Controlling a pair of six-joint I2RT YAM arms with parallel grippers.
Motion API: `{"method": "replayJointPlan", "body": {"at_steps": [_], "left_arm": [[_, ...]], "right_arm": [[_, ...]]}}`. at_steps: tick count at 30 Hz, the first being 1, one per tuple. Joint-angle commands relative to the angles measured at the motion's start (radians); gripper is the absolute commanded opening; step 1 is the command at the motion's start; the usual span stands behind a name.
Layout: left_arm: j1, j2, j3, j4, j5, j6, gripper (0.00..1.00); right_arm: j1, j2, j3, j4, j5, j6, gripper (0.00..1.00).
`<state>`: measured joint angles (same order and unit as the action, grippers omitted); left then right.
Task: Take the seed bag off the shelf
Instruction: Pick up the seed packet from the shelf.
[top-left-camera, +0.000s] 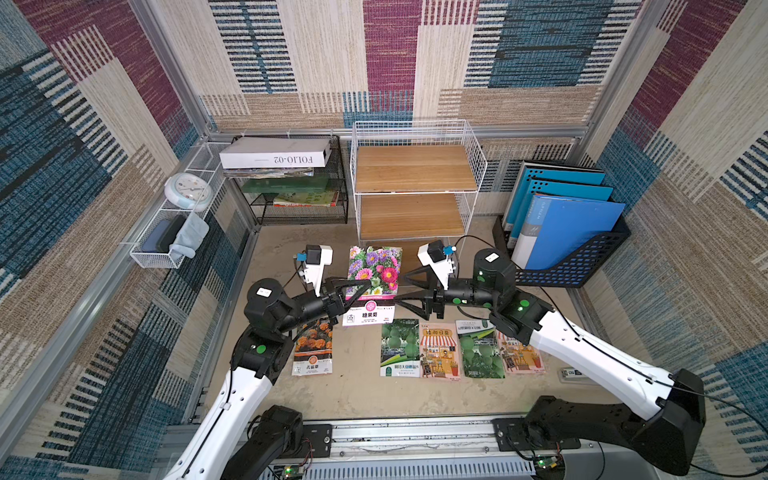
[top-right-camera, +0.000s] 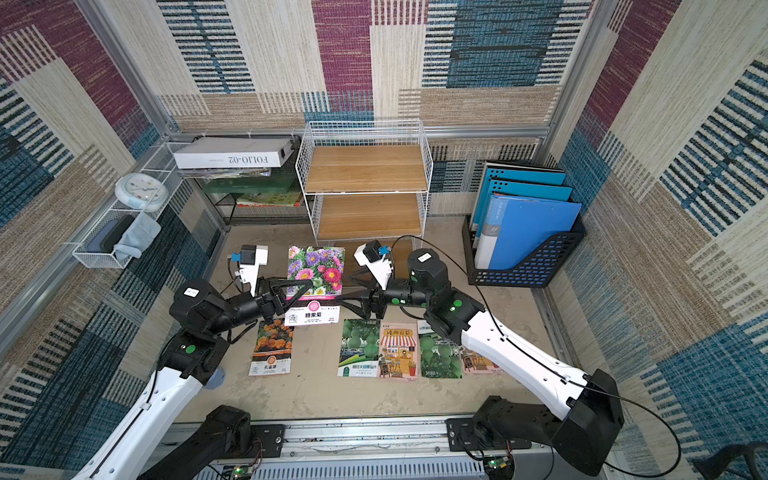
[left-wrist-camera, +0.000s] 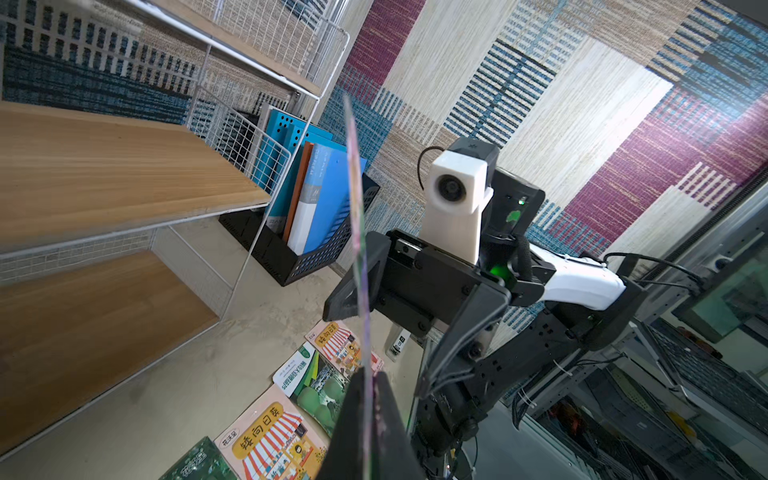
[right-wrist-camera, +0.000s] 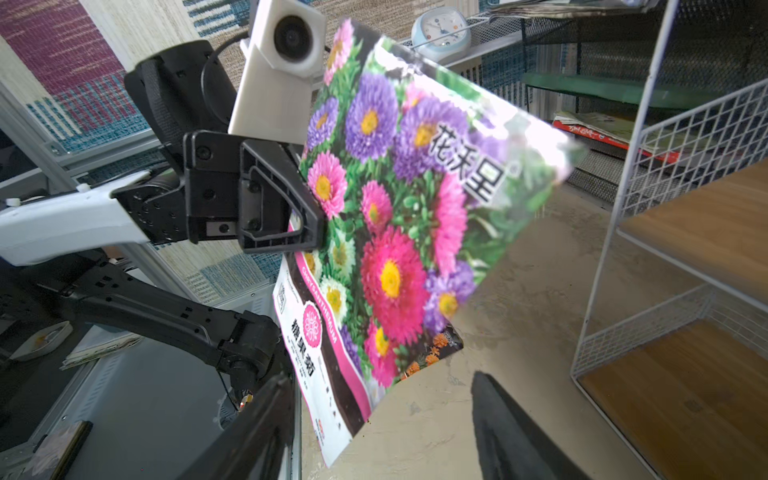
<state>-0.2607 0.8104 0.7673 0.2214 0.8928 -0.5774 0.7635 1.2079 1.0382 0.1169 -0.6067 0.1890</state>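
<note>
One seed bag (top-left-camera: 376, 270) clamped in left tool (top-left-camera: 353, 293).

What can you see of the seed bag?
The seed bag is a flat, glossy packet printed with pink, purple and white flowers above a white-and-pink label band with Chinese text. The left gripper is shut on its side edge, holding it in the air in front of the shelf and clear of it. The open right gripper stands at its opposite edge.

Top views look down; wrist views (close) both show shelf (left-wrist-camera: 124, 166) (right-wrist-camera: 706, 216).
</note>
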Motion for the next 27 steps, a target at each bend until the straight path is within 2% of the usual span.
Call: {"method": "replayJointPlan", "body": {"at_steps": [1,8,14,22,27], "left_arm": [[0.000,-0.004,-0.010,0.134,0.041,-0.044,0.00],[-0.002,0.001,-0.022,0.231,0.053,-0.099,0.00],[-0.009,0.006,-0.035,0.259,0.058,-0.108,0.00],[-0.015,0.001,-0.045,0.234,0.049,-0.084,0.00],[-0.015,-0.002,-0.049,0.220,0.038,-0.071,0.00]], "right_arm": [[-0.008,0.006,0.007,0.088,-0.112,0.035,0.71],[-0.012,0.057,0.045,0.135,-0.265,0.049,0.63],[-0.012,0.115,0.105,0.141,-0.318,0.052,0.42],[-0.011,0.165,0.161,0.145,-0.345,0.070,0.26],[-0.011,0.173,0.160,0.181,-0.351,0.077,0.12]]}}
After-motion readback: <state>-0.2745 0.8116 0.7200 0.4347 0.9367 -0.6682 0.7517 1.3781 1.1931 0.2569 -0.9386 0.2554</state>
